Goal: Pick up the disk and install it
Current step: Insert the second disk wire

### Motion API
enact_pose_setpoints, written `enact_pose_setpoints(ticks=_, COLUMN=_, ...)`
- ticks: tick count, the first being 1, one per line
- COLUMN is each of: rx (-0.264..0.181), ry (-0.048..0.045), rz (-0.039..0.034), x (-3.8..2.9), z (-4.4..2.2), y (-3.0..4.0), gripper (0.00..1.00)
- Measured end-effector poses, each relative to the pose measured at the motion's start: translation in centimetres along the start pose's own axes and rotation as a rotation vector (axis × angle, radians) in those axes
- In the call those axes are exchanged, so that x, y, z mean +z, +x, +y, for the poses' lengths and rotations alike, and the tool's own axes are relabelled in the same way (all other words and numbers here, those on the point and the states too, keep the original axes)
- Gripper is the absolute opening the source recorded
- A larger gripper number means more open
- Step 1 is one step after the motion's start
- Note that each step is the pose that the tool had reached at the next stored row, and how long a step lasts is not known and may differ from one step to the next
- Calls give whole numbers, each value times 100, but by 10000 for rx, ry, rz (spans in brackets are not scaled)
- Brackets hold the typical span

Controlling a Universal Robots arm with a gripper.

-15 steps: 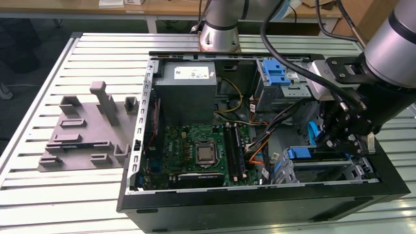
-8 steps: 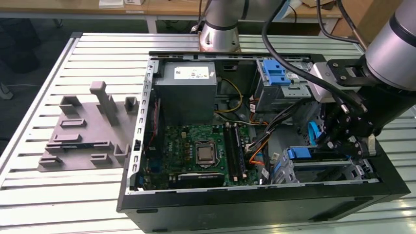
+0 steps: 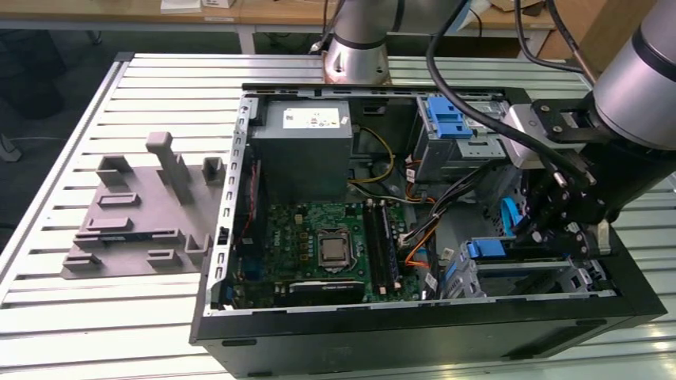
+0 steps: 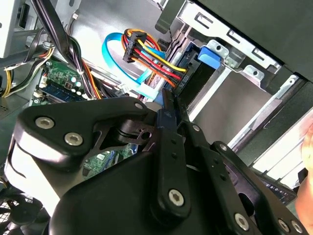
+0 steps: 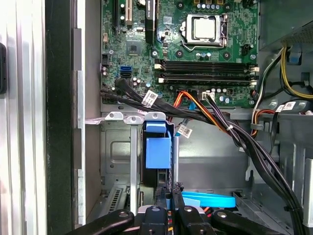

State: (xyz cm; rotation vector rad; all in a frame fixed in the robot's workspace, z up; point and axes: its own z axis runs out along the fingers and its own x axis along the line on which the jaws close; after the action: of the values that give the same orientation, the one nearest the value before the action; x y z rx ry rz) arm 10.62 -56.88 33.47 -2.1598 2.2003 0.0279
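Slatted metal counter (image 3: 138,317) carrying an open computer case (image 3: 423,332), motherboard (image 3: 328,245) exposed. End effector (image 4: 168,115) lowered inside the case, clenched on the disk (image 4: 182,81). Disk held edge-on at the mouth of the grey drive bay (image 5: 117,152), just beside the blue latch (image 5: 158,147) and a bundle of coloured cables (image 4: 151,54).

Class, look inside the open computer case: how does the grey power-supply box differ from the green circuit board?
The power-supply box is plain grey metal with a white sticker; the circuit board is green and crowded with small parts. The box stands up as a tall block, while the board lies flat against the case floor. Both sit inside the open case, next to each other.
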Motion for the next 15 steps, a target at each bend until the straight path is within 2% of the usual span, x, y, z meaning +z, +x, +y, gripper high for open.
enact_pose_setpoints(ticks=15, rx=12, ry=1, rz=-2, x=41, z=-9, y=6, gripper=16)
